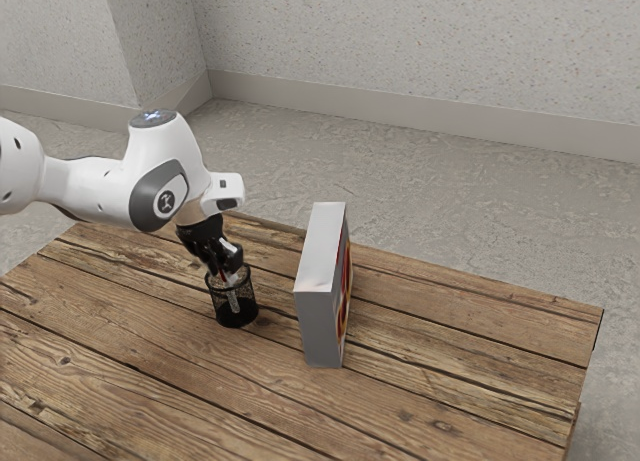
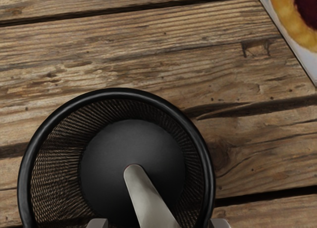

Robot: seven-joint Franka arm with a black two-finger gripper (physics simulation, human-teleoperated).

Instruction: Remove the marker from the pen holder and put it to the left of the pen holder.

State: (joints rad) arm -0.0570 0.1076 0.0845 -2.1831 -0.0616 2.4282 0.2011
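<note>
Marker's (image 2: 147,201) upper part cut off in wrist view; fingertips hard to make out outside. Marker's pale grey, round-ended, tilted, inside black mesh pen holder (image 1: 236,315). Gripper (image 1: 230,273) over it, jaws spread.

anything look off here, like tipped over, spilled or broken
Nothing stands out. The pen holder is upright, the marker leans inside it as markers do, and the box stands upright on the table. I see no spill or damage.
</note>
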